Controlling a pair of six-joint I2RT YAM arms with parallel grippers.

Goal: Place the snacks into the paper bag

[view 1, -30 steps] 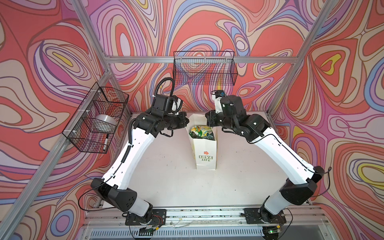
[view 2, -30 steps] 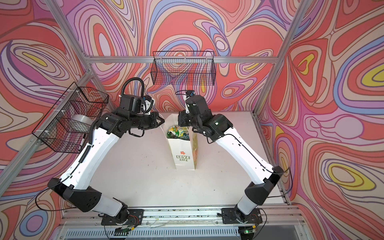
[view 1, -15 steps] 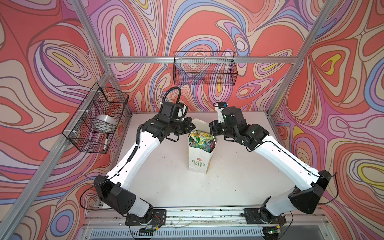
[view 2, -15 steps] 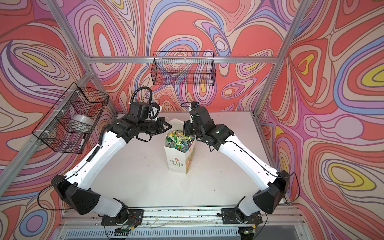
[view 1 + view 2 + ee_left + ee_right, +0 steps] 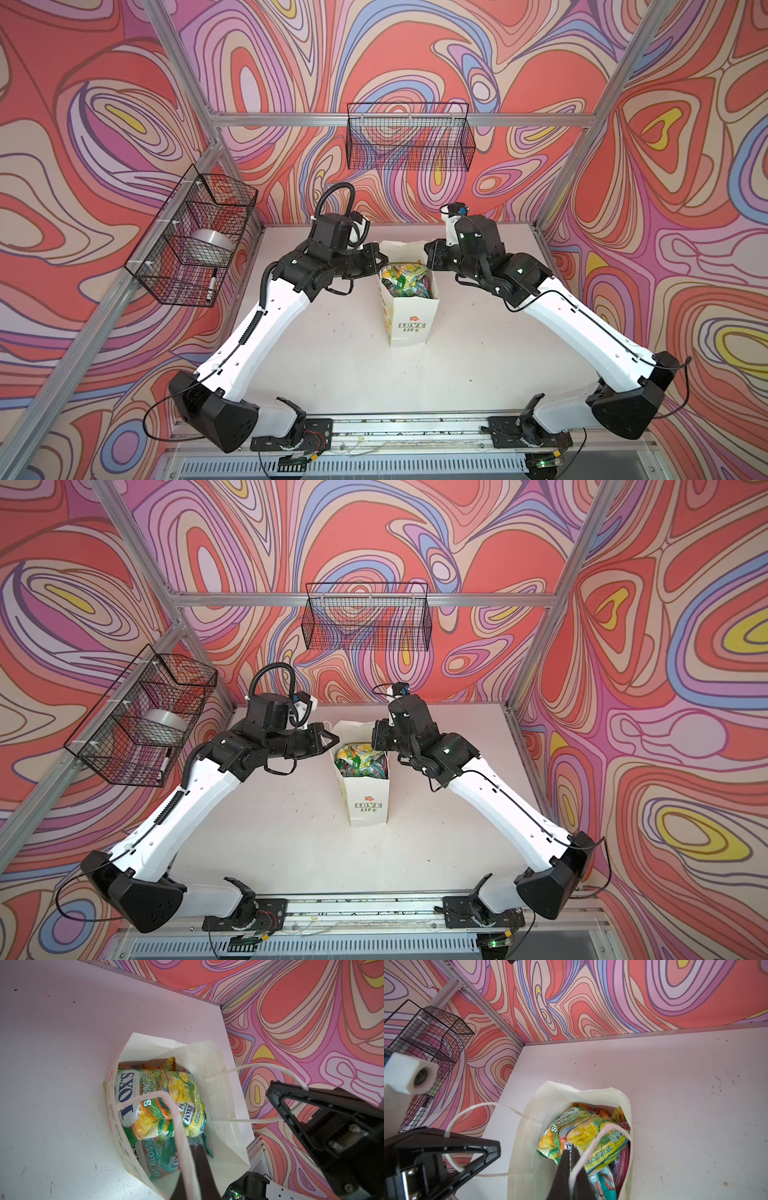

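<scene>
on the surface (image 5: 332, 353), paper bag (image 5: 409, 328): snacks (image 5: 405, 280) inside
left hand (image 5: 194, 1148), right hand (image 5: 571, 1149): pinching cord handles (image 5: 259, 1066)
my lift: i'd keep level

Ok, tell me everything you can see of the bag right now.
The bag is white paper, upright near the table's middle, open-topped, with "LOVE LIFE" and a flower on its near face. Colourful snacks are piled inside. Its two white cord handles are drawn out sideways, one pinched by the left gripper, one by the right gripper.

Glossy plastic snacks (image 5: 133, 1093); matt white paper bag (image 5: 218, 1095)
</scene>
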